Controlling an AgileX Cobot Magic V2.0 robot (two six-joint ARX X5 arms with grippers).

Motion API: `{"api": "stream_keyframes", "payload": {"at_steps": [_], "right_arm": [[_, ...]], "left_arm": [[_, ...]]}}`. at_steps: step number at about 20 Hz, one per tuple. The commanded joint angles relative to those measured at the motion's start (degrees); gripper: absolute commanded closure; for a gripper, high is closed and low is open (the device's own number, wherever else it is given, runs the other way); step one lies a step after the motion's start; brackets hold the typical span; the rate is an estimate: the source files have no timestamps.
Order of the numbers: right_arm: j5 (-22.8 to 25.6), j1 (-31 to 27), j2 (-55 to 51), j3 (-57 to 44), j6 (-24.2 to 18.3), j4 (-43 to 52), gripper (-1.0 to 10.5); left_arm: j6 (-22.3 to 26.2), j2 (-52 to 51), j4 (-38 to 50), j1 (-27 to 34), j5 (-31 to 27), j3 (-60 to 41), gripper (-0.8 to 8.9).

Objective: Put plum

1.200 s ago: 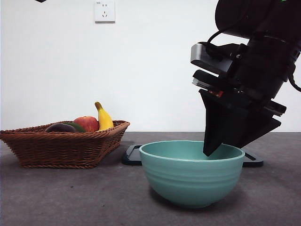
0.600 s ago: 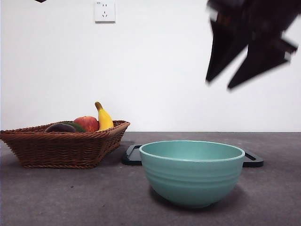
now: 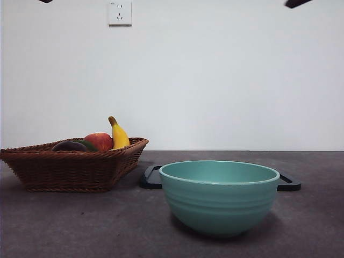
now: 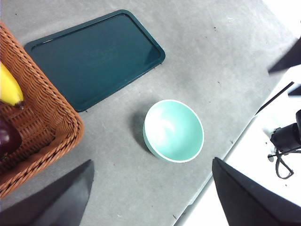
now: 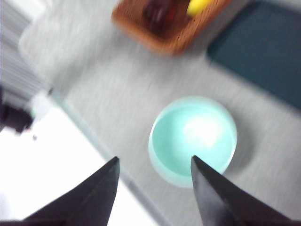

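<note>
Up and away went my right gripper [image 5: 155,188] — a second ago its jaws hung over the teal bowl [image 3: 219,196], and now only a black tip shows at the top corner of the front view. From my right wrist I look down, blurred, on that bowl, jaws spread apart and holding nothing. My left gripper [image 4: 150,193] hangs high as well, jaws wide and released, with nothing between them.

The plum [image 3: 69,145] lies in the wicker basket [image 3: 70,169], dark against the red apple [image 3: 99,141] beside it, with the banana [image 3: 119,135] standing just behind the apple. Through my left wrist I catch only the plum's edge, next to the banana's tip. Behind the bowl a dark tray [image 4: 96,56] lies flat on the grey table [image 3: 54,226] — basket and bowl stand apart.
</note>
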Motion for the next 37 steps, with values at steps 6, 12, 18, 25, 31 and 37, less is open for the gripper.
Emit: {"api": "stream_keyframes", "payload": {"at_steps": [6, 12, 18, 25, 31, 37], "right_arm": [[-0.2, 0.5, 0.1, 0.9, -3.2, -2.1, 7.0], [-0.2, 0.5, 0.1, 0.9, -3.4, -2.2, 7.5], [-0.2, 0.5, 0.1, 0.9, -4.6, -2.1, 9.4], [-0.2, 0.5, 0.0, 0.9, -4.6, -1.1, 9.4], [-0.2, 0.5, 0.0, 0.9, -4.6, -0.7, 9.4], [-0.2, 0.5, 0.0, 0.9, -4.6, -0.7, 9.4]], "left_arm": [[0.9, 0.4, 0.2, -0.2, 0.3, 1.0, 4.09], [0.9, 0.4, 0.3, -0.2, 0.3, 1.0, 5.78], [0.9, 0.4, 0.3, -0.2, 0.3, 1.0, 8.07], [0.9, 0.4, 0.7, -0.2, 0.3, 1.0, 8.07], [0.9, 0.4, 0.7, -0.2, 0.3, 1.0, 8.07], [2.4, -2.9, 5.1, 3.0, -6.2, 0.9, 8.07]]}}
